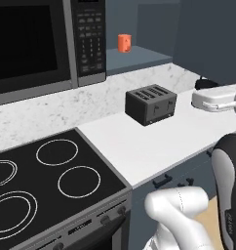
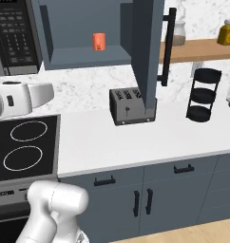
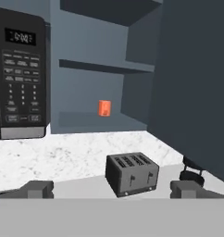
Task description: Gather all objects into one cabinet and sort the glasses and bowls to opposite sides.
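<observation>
A small orange glass (image 1: 124,43) (image 2: 99,41) (image 3: 104,108) stands alone on the lower shelf of the open dark slate-blue cabinet (image 2: 79,58) (image 3: 86,121). The cabinet's tall door (image 2: 146,52) (image 3: 197,83) is swung out, and its black bar handle (image 2: 168,45) faces right. My gripper (image 3: 112,189) is open, with nothing between its two dark fingertips (image 3: 40,189). It hovers well short of the cabinet and looks across the counter at the glass. My white hand (image 1: 215,97) (image 2: 26,97) hangs above the counter near the stove. A bowl is out of view.
A dark toaster (image 1: 150,104) (image 2: 129,105) (image 3: 131,173) sits on the white counter (image 2: 136,137) below the cabinet. To the left are the microwave (image 1: 47,39) (image 3: 19,74) and the black stovetop (image 1: 47,180). To the right are a black tiered rack (image 2: 202,95) and a wooden shelf (image 2: 202,50) with jars.
</observation>
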Robot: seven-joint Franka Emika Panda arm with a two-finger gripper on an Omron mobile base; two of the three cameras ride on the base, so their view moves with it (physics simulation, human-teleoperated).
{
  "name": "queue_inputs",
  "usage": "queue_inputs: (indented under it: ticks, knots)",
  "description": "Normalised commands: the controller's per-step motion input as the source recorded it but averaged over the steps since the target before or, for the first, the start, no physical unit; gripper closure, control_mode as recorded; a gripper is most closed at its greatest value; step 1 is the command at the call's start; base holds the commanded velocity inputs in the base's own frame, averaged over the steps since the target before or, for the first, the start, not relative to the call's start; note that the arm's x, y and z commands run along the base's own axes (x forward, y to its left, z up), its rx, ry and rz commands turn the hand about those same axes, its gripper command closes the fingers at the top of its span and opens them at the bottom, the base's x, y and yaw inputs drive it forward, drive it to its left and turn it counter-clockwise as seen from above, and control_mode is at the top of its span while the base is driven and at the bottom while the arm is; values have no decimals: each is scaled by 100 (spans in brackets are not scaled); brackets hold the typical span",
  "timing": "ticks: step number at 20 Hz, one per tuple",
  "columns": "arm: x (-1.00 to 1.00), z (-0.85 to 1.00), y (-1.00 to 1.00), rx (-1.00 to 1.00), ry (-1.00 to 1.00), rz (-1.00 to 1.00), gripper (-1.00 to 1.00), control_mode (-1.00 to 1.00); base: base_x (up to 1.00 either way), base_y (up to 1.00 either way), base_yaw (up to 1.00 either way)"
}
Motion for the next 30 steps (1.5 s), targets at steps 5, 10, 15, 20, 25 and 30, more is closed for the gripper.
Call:
queue_inputs:
  ticks: [5, 10, 15, 20, 25, 30]
  knots:
    - [35, 45, -18, 0, 0, -3, -100, -100, 0, 0, 0]
    - [13, 27, -18, 2, 0, 0, -100, -100, 0, 0, 0]
    - [17, 1, -1, 0, -1, 0, -100, -100, 0, 0, 0]
    - [55, 0, 0, 0, 0, 1, -100, -100, 0, 0, 0]
    - [47, 0, 0, 0, 0, 6, -100, -100, 0, 0, 0]
    - [19, 0, 7, 0, -2, 10, -100, -100, 0, 0, 0]
